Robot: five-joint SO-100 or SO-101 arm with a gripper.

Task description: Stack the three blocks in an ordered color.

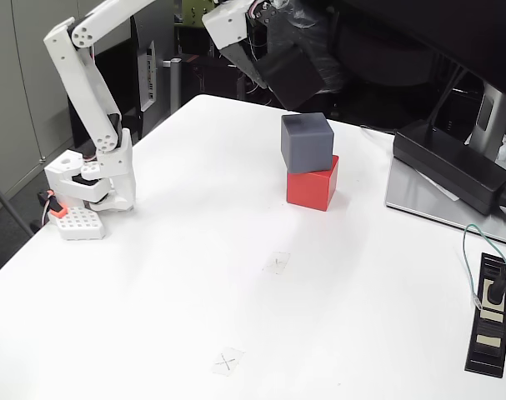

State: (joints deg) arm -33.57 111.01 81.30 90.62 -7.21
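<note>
Grey block (pixel 307 141) skewed atop red block (pixel 313 184); jaws (pixel 279 77) hold black block (pixel 293 75) tilted.

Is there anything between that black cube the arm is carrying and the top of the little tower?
Nothing visible. The gripper holds the black cube in the air just up and left of the grey cube, which sits skewed on the red cube. The grey top is bare.

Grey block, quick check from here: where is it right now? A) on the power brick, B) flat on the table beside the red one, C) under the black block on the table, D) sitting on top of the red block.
D: the grey block rests on the red block, turned a bit askew, while the hand holds the black block up above the table.
</note>
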